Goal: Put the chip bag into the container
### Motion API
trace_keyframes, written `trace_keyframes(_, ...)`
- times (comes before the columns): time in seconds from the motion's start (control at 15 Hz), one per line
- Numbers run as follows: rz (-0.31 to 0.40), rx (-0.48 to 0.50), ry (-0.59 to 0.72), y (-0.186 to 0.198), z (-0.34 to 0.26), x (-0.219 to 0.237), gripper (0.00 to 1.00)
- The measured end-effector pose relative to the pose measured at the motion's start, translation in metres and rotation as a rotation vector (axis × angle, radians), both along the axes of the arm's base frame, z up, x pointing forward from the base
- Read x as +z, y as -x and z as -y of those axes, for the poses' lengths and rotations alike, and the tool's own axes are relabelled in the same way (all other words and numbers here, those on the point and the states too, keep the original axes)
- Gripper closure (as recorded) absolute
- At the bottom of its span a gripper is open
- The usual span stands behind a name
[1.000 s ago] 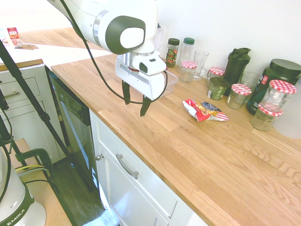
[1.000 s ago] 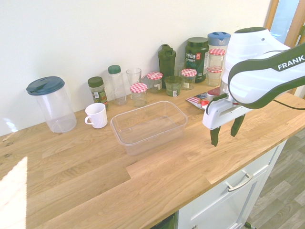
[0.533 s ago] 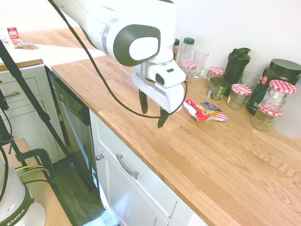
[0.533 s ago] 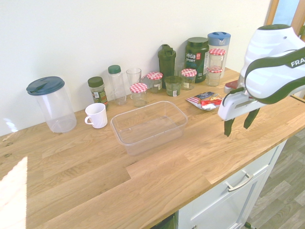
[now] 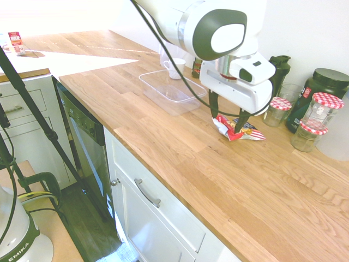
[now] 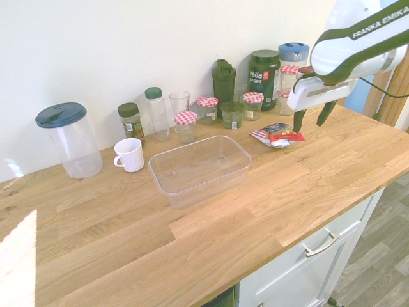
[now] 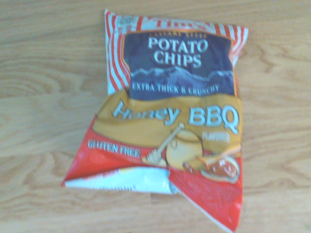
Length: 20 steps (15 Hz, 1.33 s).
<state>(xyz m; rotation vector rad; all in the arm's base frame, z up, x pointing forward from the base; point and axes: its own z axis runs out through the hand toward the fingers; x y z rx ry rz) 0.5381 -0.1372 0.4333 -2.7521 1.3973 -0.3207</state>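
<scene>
Now over the chip bag (image 5: 239,129), gripper (image 5: 226,116) having swung in from the front-edge side of the surface (image 5: 180,164), past the container (image 5: 169,87). Jaws spread wide, pointing down, nothing held, not touching yet. Bag flat on the wood near the back row of jars (image 5: 279,111), well apart from the empty container mid-surface. Approach about done; probably descent and pinch next. Crumpled foil, may slip.
</scene>
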Motion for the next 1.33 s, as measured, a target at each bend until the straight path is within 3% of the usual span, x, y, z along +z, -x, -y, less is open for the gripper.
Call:
trace_keyframes(0.33, -0.036, 0.010, -0.004, -0.040, 0.013, -0.012, 0.00)
trace_keyframes(0.93, -0.063, 0.083, -0.125, -0.052, 0.030, -0.048, 0.00)
trace_keyframes(1.0, -0.068, 0.085, -0.127, -0.055, 0.030, -0.052, 1.00)
trace_keyframes(1.33, -0.082, 0.099, -0.139, -0.064, 0.020, -0.067, 1.00)
